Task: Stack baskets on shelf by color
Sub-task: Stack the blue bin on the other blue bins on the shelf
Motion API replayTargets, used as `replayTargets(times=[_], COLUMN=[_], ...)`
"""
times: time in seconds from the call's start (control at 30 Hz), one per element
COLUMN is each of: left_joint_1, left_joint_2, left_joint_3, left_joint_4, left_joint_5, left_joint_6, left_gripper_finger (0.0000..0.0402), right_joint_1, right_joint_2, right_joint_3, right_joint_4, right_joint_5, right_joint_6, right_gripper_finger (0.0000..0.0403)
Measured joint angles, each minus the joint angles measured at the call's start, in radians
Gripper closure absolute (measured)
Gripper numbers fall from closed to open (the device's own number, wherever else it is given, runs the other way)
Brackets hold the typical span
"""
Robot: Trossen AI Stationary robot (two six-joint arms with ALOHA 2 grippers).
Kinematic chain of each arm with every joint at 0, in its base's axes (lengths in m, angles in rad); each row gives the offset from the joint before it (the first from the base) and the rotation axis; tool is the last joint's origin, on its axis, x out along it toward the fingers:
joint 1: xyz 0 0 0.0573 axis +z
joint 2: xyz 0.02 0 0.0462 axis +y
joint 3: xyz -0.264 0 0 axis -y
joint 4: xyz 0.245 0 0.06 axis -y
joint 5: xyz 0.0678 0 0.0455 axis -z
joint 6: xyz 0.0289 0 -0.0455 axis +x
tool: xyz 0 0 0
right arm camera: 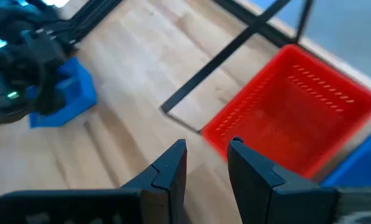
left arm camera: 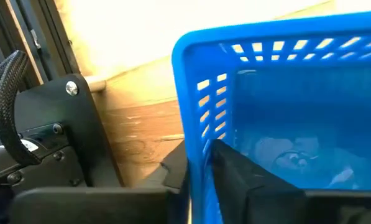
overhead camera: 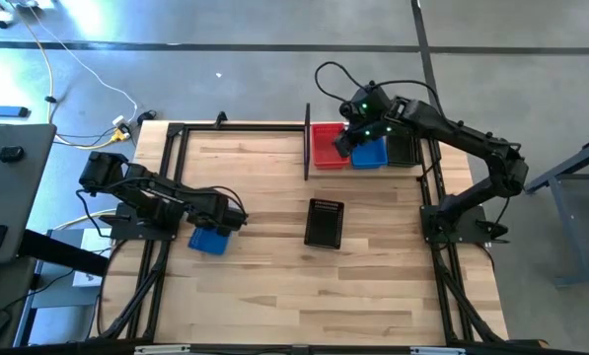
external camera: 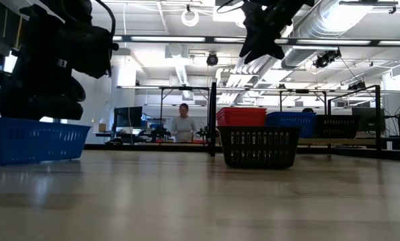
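**A:** How far along was the stacking at that point?

**B:** Partway, by my reading. In the overhead picture the shelf (overhead camera: 309, 138) sat at upper centre-right, with a red stack (overhead camera: 327, 145), a blue stack (overhead camera: 370, 153) and a black stack (overhead camera: 403, 148) side by side on it. How many baskets each held, I couldn't tell.

**A:** And what was left on the table?

**B:** Two that I could see. A black basket (overhead camera: 325, 222) stood alone at the centre of the frame, untouched. A blue basket (overhead camera: 209, 240) lay at lower left, under the left gripper (overhead camera: 231, 219).

**A:** Was the left gripper holding it?

**B:** Its wrist view showed one dark finger (left arm camera: 235, 165) inside the blue basket and the other outside, with the side wall between them. So the jaws straddled the wall; whether they had fully clamped, I couldn't tell. In the level view the basket seemed to rest on the table.

**A:** The right arm?

**B:** The right gripper (overhead camera: 343, 143) hovered over the shelf between the red and blue stacks, jaws slightly apart and holding nothing.

**A:** So what remained?

**B:** I'd judge the blue basket needed carrying to the blue stack, then the black one to the black stack.
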Motion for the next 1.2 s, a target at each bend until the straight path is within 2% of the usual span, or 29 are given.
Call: replayTargets(times=[0.13, 0.2, 0.6, 0.87, 0.97, 1.2], left_joint_1=[0.000, 0.000, -0.001, -0.001, 0.000, 0.002], left_joint_2=[-0.002, -0.012, -0.166, -0.243, -0.244, -0.244], left_joint_3=[0.000, 0.000, -0.001, -0.001, 0.027, 0.143], left_joint_4=[0.008, 0.014, 0.050, 0.150, 0.182, 0.201], left_joint_5=[-0.004, -0.007, -0.051, -0.090, -0.101, -0.199], left_joint_6=[0.010, 0.023, 0.050, 0.053, 0.073, 0.114], left_gripper_finger=[0.0392, 0.0397, 0.0401, 0.0401, 0.0401, 0.0401], right_joint_1=[0.024, 0.047, 0.260, 0.431, 0.488, 0.587], right_joint_2=[0.000, 0.000, 0.000, 0.000, 0.000, 0.000], right_joint_3=[0.000, 0.000, 0.000, 0.000, 0.000, 0.000], right_joint_4=[0.000, 0.000, 0.000, 0.018, 0.053, 0.202], right_joint_5=[-0.038, -0.038, -0.038, 0.016, 0.022, 0.075], right_joint_6=[-0.005, -0.004, -0.003, 0.045, 0.050, 0.033], right_gripper_finger=[0.0301, 0.0301, 0.0301, 0.0301, 0.0301, 0.0301])
